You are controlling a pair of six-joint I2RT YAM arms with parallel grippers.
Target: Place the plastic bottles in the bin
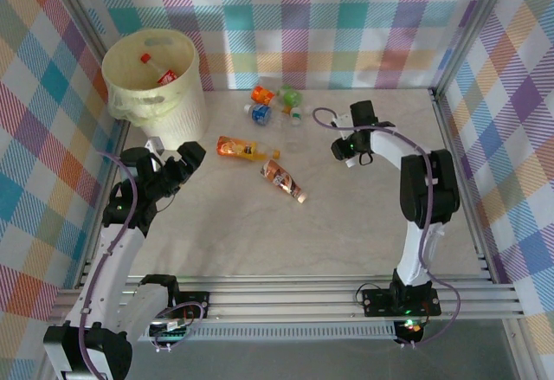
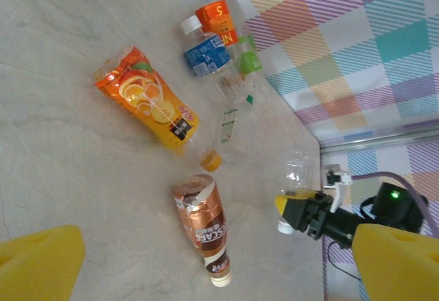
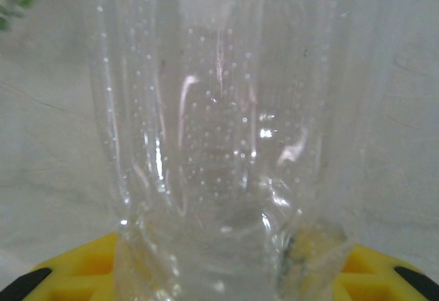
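Right end effector [image 1: 351, 150]: clamped on a clear bottle [image 2: 300, 174] low over the bench [image 1: 363, 224]. The right wrist view shows the bottle's soft wall pinched in between the yellow pads [image 3: 82, 273].
Why gripped there: the jaws appear to take the bottle at the narrow end near its white cap. That looks like a sensible place, since the thin body would likely buckle under a squeeze.
Left end effector [image 1: 192, 155]: yellow pads wide apart with nothing between them.
Right arm pose: upright from its base, elbow high, forearm reaching left and down to the bench on the right side.
Left arm pose: leaning forward with the wrist just beside the bin [image 1: 177, 112] and aimed across the bench at the loose bottles, probably waiting its turn.
Bottles on the bench: an orange-labelled bottle [image 1: 242, 147] and a brown-labelled bottle [image 1: 281, 177] lie on their sides mid-bench, close but apart. A small cluster [image 1: 273, 103] with orange, blue and green labels lies farther back.
Bin: upright in the far left corner, well apart from the held bottle, with at least one red-labelled bottle [image 1: 165, 75] already inside.
Step in hand: grasp apparently made. The lift and the long carry left to the bin are not yet done.
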